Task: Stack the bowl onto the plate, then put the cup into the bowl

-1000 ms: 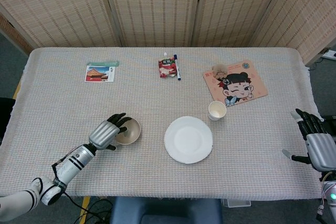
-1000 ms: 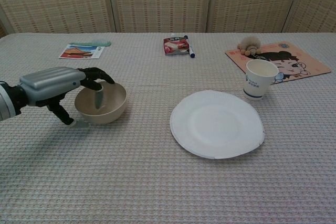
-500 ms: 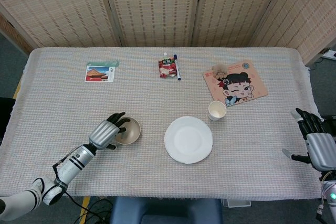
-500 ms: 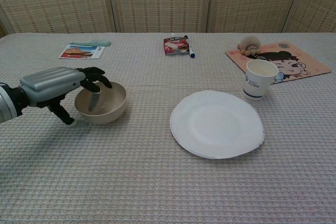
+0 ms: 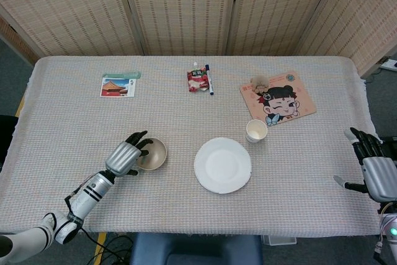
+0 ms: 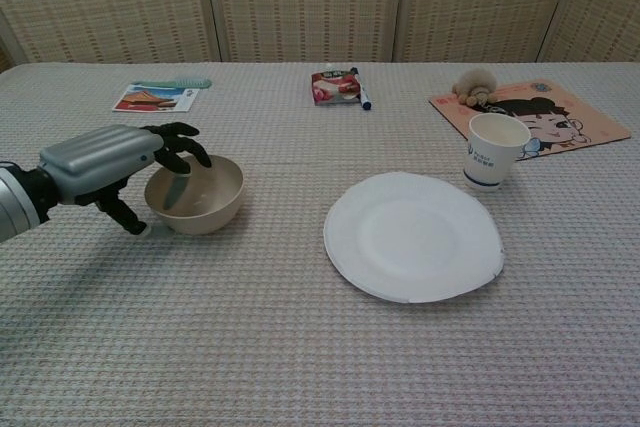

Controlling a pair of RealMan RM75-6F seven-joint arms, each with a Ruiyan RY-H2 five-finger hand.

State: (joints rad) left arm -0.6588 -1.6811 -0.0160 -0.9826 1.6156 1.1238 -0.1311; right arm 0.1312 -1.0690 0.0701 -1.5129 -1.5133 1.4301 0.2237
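The left hand (image 6: 100,165) has the bowl (image 6: 195,196) by its near-left rim: dark fingers (image 6: 178,145) hook over the edge and dip inside, with the thumb down against the outer wall. The bowl looks about level, and I cannot tell whether it rests on the tabletop (image 6: 300,347) or is a shade clear of it. The plate (image 6: 412,235) lies flat at the bowl's three o'clock, well apart from it, and the cup (image 6: 496,151) stands upright just beyond the plate's rim at about one o'clock.

That grip is on one side only, so to my eye the bowl could tip away from the fingers once lifted, or twist out of the pinch and drop short of the plate. Carried too low, its base might catch the plate's edge and shove the light plate toward the cup, which stands close enough to be knocked. Set down off-centre, it would leave a poor seat for the cup.

The right hand (image 5: 374,166) hangs off the table's edge at three o'clock, fingers apart and holding nothing; its reach for the cup passes on the near side of the cartoon mat (image 5: 278,98).
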